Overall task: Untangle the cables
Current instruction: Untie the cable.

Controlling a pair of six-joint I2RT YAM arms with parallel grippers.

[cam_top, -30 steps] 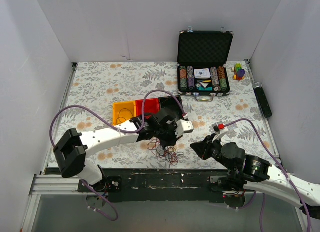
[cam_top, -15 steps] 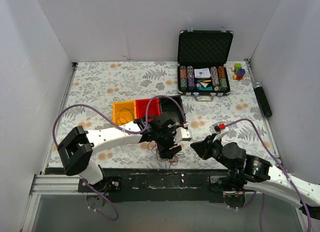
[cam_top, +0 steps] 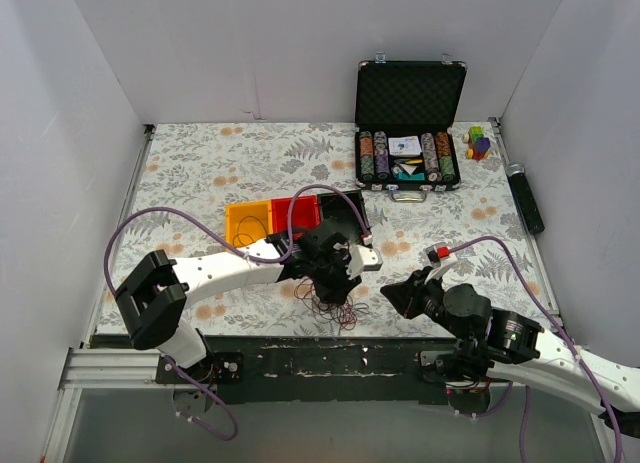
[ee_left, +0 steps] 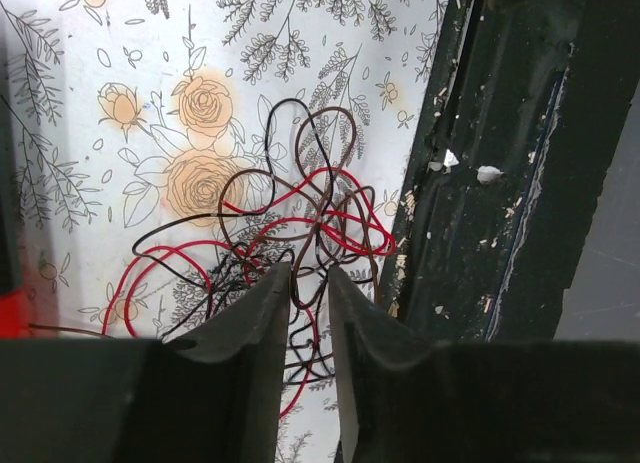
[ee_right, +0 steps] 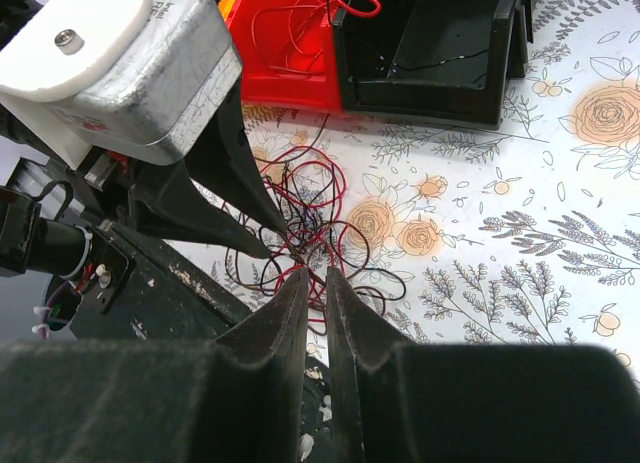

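The cables (cam_top: 335,308) are a loose knot of thin red, black and brown strands lying on the flowered cloth by the table's front edge. My left gripper (cam_top: 335,291) points down into the knot. In the left wrist view the cables (ee_left: 300,213) spread beyond the left gripper (ee_left: 309,273), whose jaws stand apart with loose strands running through the gap. My right gripper (cam_top: 385,294) sits just right of the knot. In the right wrist view the right gripper (ee_right: 315,273) shows a narrow slit, its tips at the edge of the cables (ee_right: 320,223), opposite the left fingers (ee_right: 230,173).
Yellow (cam_top: 247,223), red (cam_top: 297,213) and black (cam_top: 343,215) trays stand just behind the knot; the red tray (ee_right: 290,43) holds thin wire. An open chip case (cam_top: 408,153), a coloured toy (cam_top: 479,143) and a black cylinder (cam_top: 527,198) lie far right. The black front rail (ee_left: 500,183) borders the cables.
The left gripper dipped toward the front edge, then came back over the knot; its jaws went from shut to wide and have narrowed again. The right arm has stayed put.
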